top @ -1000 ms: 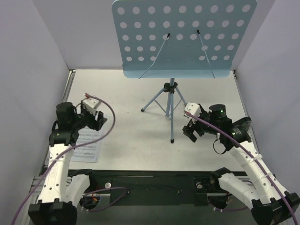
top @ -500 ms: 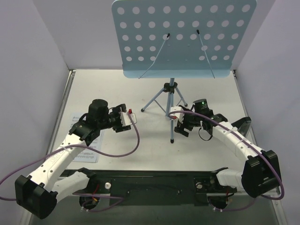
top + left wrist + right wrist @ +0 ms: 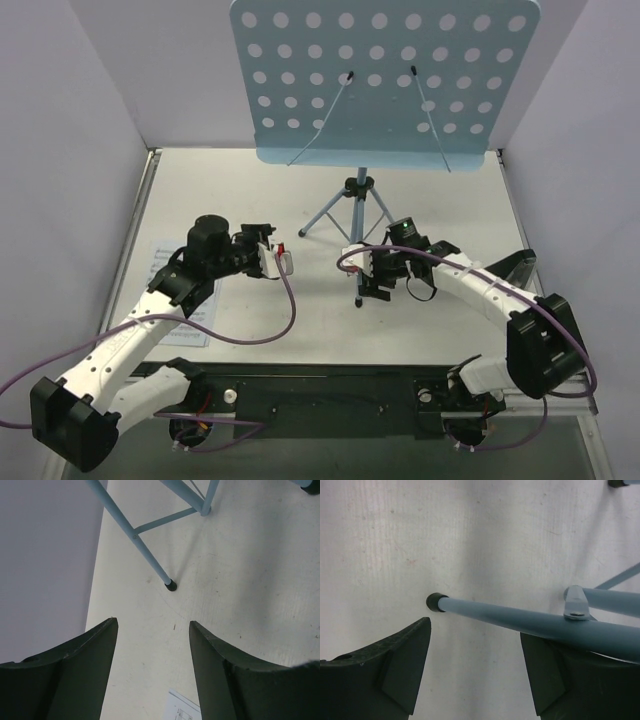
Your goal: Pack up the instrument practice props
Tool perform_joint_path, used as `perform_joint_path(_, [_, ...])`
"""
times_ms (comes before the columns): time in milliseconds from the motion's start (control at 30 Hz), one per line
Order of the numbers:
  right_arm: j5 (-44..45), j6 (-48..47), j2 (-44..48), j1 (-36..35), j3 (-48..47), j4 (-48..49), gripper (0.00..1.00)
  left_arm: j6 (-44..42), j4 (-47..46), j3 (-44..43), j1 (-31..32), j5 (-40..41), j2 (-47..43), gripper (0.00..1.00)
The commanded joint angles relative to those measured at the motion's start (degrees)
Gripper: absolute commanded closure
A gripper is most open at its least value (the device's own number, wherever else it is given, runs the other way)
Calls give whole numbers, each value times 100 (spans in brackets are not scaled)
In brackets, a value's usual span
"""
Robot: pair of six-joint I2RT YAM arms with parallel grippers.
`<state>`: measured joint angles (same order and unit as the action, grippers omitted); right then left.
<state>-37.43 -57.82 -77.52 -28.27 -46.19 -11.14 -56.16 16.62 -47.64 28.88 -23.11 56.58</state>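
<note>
The light-blue hole-punched music stand rises at the back on thin tripod legs. My right gripper is at the front leg, open. In the right wrist view that leg lies across the tip of the right finger, its black foot on the table, and the right gripper has not shut on it. My left gripper hovers open left of the tripod. The left wrist view shows the left gripper empty, with another leg's foot ahead. A white sheet-music page lies under the left arm.
Pale walls close in the white table on the left, right and back. A black rail with the arm bases runs along the near edge. Purple cables loop from both wrists. A corner of the sheet-music page shows between the left fingers.
Both arms swung inward toward the tripod. The left gripper left the sheet music. The right gripper reached the front leg and narrowed slightly. The stand shifted a little left.
</note>
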Motion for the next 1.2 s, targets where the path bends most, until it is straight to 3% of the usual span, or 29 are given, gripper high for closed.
perform_joint_path(0, [-634,-107,-403,-495,-372,111,34,-307,-467,114,12,-18,-129,31])
perform_joint_path(300, [-538,420,-713,-636,-716,473,34,-387,-1090,-8,56,-167,257,31])
perform_joint_path(467, [-800,316,86,276,-348,77,33,-404,-1574,-333,275,-176,801,33])
perform_joint_path(633, [-1415,858,772,1454,-30,225,33,-597,-2111,-746,618,-88,1329,34])
perform_joint_path(767, [-1995,1595,581,2325,-100,1015,36,-694,-1970,-1081,855,96,1681,34])
perform_joint_path(967, [-2400,2669,-140,2379,-496,2491,34,-1124,-2093,-1055,1058,782,1638,37])
perform_joint_path(1067, [-2427,3294,-421,2326,-513,3537,32,-1178,-1673,-1273,1058,817,1602,37])
perform_joint_path(1167, [-2340,3558,-668,2177,-636,3995,31,-1125,-1372,-1327,1075,861,1523,37])
